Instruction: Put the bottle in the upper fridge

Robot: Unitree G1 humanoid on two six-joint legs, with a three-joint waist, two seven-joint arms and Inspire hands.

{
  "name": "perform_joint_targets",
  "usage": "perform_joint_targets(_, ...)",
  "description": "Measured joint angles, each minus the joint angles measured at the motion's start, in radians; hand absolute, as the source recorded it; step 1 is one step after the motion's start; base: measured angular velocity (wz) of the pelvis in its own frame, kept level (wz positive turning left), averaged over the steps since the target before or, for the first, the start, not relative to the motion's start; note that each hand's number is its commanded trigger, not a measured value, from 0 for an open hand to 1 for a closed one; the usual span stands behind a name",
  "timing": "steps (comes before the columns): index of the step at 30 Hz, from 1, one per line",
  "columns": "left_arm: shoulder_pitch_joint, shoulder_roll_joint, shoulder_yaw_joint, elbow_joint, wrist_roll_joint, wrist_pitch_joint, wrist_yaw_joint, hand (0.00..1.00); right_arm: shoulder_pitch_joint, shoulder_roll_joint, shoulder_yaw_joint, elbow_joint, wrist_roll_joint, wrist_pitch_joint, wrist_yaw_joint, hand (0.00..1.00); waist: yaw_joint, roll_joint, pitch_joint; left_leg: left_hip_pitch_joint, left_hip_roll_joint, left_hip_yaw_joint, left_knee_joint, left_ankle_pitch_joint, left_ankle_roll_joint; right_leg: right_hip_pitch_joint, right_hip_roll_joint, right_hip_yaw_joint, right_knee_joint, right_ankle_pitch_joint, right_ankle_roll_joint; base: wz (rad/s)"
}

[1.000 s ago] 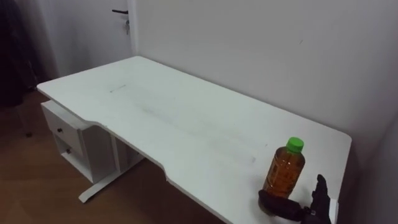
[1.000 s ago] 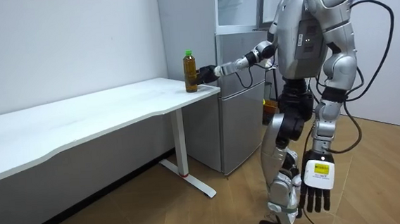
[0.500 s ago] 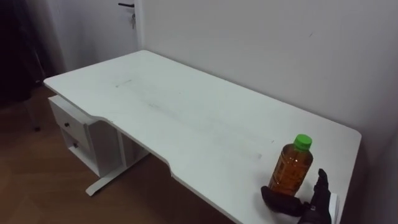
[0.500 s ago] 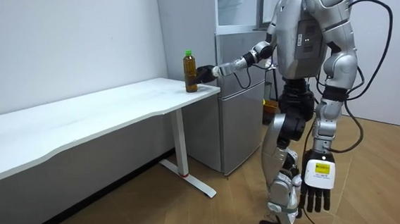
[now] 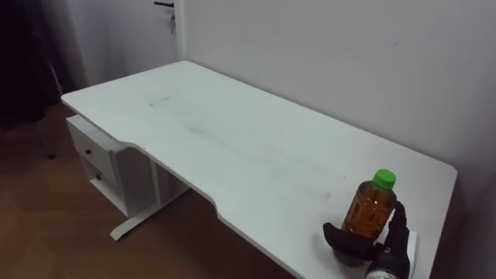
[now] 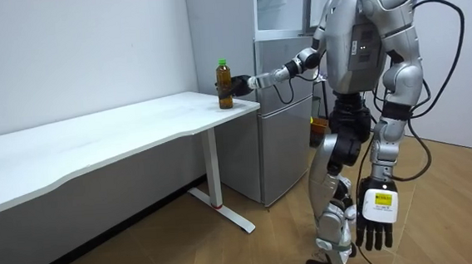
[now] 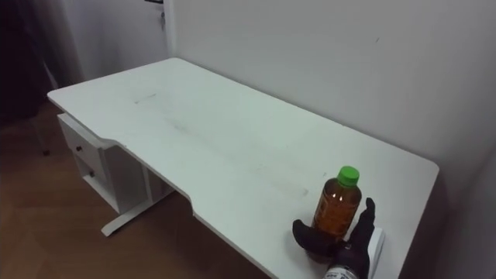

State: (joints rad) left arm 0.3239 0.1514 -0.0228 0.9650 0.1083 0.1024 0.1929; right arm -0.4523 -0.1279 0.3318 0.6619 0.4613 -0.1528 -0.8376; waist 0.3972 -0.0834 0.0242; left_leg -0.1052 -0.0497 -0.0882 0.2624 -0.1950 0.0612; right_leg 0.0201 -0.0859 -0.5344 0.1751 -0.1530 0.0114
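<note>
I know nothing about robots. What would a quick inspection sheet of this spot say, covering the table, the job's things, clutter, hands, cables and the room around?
Surface: white table, bare top.
Job's things: bottle with a green cap and brown contents, standing upright near the table's right end; grey fridge just beyond that end, beside the robot.
Clutter: nothing seen.
Hands: right robot hand is open around the bottle's base, thumb in front and fingers behind; left robot hand hangs open at the robot's side.
Cables: nothing seen on the table.
Surroundings: drawer unit under the table's far end, plain wall behind, wooden floor.
</note>
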Motion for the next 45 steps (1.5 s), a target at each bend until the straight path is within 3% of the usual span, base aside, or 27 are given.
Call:
perform_joint_targets(7,0.0,0.0,-0.001,-0.001,-0.018,0.0,-0.009,0.0,0.0,0.0,0.0,0.0,0.0,0.0,0.001,0.0,0.007,-0.004,-0.0016,-0.005,0.0,-0.001,0.008,0.0,0.0,-0.002,-0.001,0.001,0.001,0.0,0.0,0.0)
perform_joint_targets(8,0.0,0.0,-0.001,-0.001,-0.018,0.0,-0.009,0.0,0.0,0.0,0.0,0.0,0.0,0.0,0.001,0.13,0.008,-0.004,-0.0015,-0.005,0.0,-0.001,0.008,0.0,0.0,-0.002,-0.001,0.002,0.001,0.0,0.0,0.0)
perform_joint_targets(9,0.0,0.0,-0.002,-0.002,-0.018,0.0,-0.01,0.0,0.0,0.0,0.0,0.0,0.0,0.0,0.002,0.64,0.01,-0.004,-0.0016,-0.005,0.0,-0.001,0.008,0.0,0.0,-0.002,-0.001,0.001,0.001,0.0,0.0,0.0)
perform_joint_targets(10,0.0,0.0,-0.002,-0.002,-0.018,0.0,-0.01,0.0,0.0,0.0,0.0,0.0,0.0,0.0,0.002,1.0,0.014,-0.003,-0.0011,-0.005,0.0,-0.001,0.008,0.0,0.0,-0.003,-0.001,0.002,0.001,0.0,0.0,0.0)
perform_joint_targets(27,0.001,-0.002,-0.001,-0.001,-0.018,0.008,-0.008,0.0,-0.002,0.0,-0.003,0.046,0.023,0.002,0.046,1.0,0.023,0.002,0.0014,-0.004,0.001,-0.001,0.008,0.0,0.0,-0.004,-0.001,0.004,-0.002,0.0,-0.001,0.0)
perform_joint_targets(33,0.001,-0.001,-0.002,0.002,-0.038,0.002,-0.008,0.0,-0.015,0.0,-0.001,0.033,0.155,0.001,0.057,1.0,0.024,0.006,-0.0015,0.009,0.002,0.006,0.002,0.0,0.0,0.003,0.0,0.013,-0.004,0.0,-0.001,-0.04)
perform_joint_targets(41,0.018,-0.001,0.025,0.001,-0.035,-0.02,-0.008,0.0,-0.012,0.0,-0.001,-0.109,0.202,0.002,0.11,1.0,-0.003,0.01,-0.005,0.026,0.006,0.029,-0.024,0.006,-0.001,-0.003,0.001,0.03,-0.007,0.001,-0.001,-0.08)
perform_joint_targets(45,0.025,-0.011,0.068,0.007,-0.037,-0.025,-0.008,0.0,0.015,-0.044,-0.001,-0.249,0.201,0.002,0.219,1.0,-0.02,0.012,-0.0061,0.056,0.01,0.063,-0.041,0.006,-0.001,0.005,0.003,0.068,-0.007,0.001,0.0,-0.21)
